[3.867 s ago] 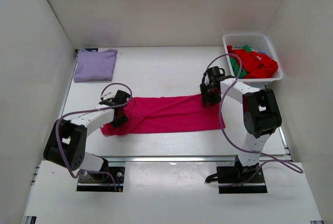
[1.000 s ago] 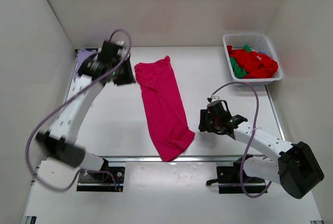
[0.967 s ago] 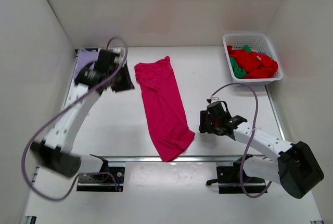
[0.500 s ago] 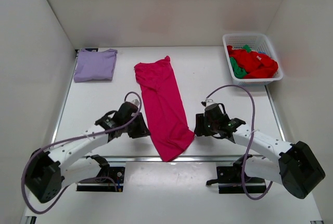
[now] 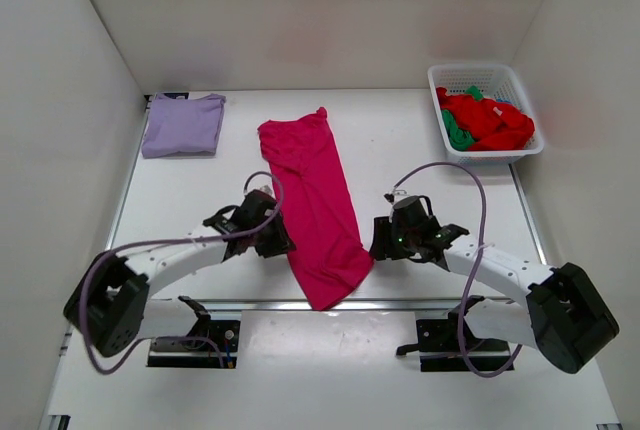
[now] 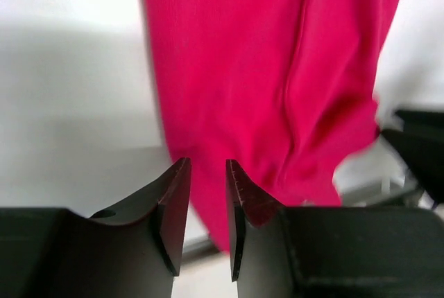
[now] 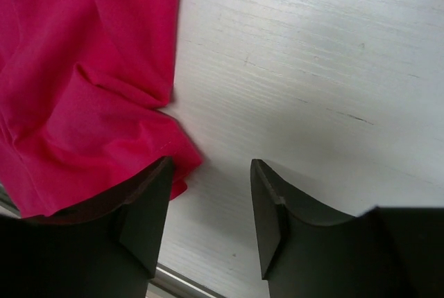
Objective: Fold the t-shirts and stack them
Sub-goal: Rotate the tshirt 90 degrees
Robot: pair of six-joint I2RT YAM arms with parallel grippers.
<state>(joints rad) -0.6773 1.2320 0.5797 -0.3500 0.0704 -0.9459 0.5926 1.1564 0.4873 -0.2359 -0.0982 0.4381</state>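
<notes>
At the near edge of the table [image 5: 170, 180], low in the centre of the overhead view, the magenta t-shirt [image 5: 315, 200] is flanked on both sides. The shirt is laid out as one long narrow strip, its rumpled near end almost at the front rail. The left gripper [image 6: 207, 173] is poised at the strip's left border, jaws parted by only a slim gap, and nothing is seen pinched between them. The right gripper [image 7: 211, 173] is set at the opposite border, jaws spread wider and empty, one finger over the cloth's bunched corner and the other over bare table.

The step in hand is judged to be a lengthwise fold, with the near end lifted and carried toward the far end. For that to go well, both borders should be taken at matching points. All layers should be caught, not the top one alone. The arms should then be moved together so the strip is not skewed. The puckered corner by the right gripper could be dragged, so it is best gripped behind the pucker.

Further up, the strip is slanted toward the upper centre. At the far upper left a lavender t-shirt [image 5: 183, 125] is seen lying folded. At the far upper right, red t-shirts [image 5: 490, 120] and a green one [image 5: 455, 132] are heaped in a white basket [image 5: 480, 69].
</notes>
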